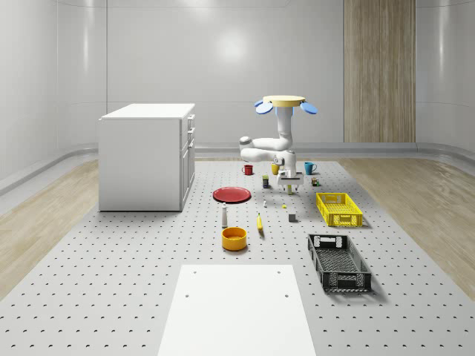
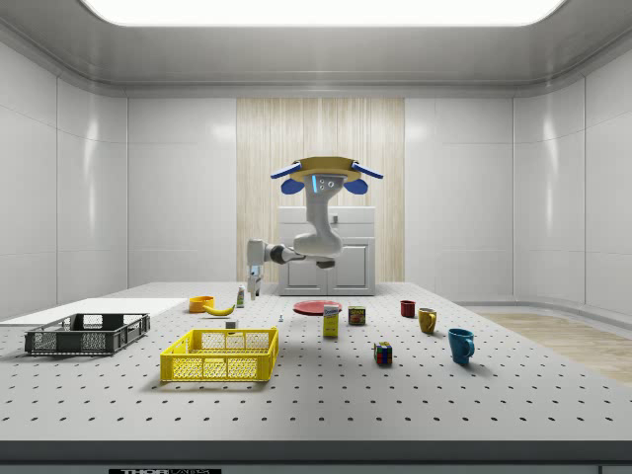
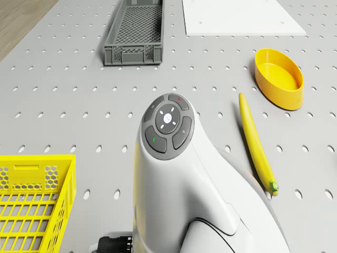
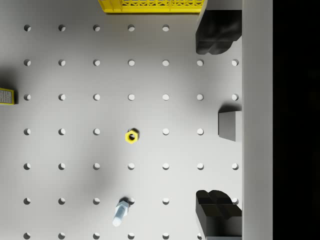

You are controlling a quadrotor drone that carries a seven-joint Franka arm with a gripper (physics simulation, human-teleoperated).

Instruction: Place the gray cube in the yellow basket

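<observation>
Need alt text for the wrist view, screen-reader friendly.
Looking straight down at the perforated table, the gray cube sits between the gripper's two dark fingers, jaws open and not touching it. A yellow nut and a silver bolt lie on the table nearby, and the yellow basket shows at the frame's edge.

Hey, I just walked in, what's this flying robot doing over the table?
The drone hovers over the perforated table, its arm bent down so the pincer hangs above the surface with its fingers spread and nothing between them. The gray cube sits on the table beside the yellow basket, not yet picked up. In the wrist view the cube lies between the fingers, with a yellow nut and a bolt nearby.
</observation>
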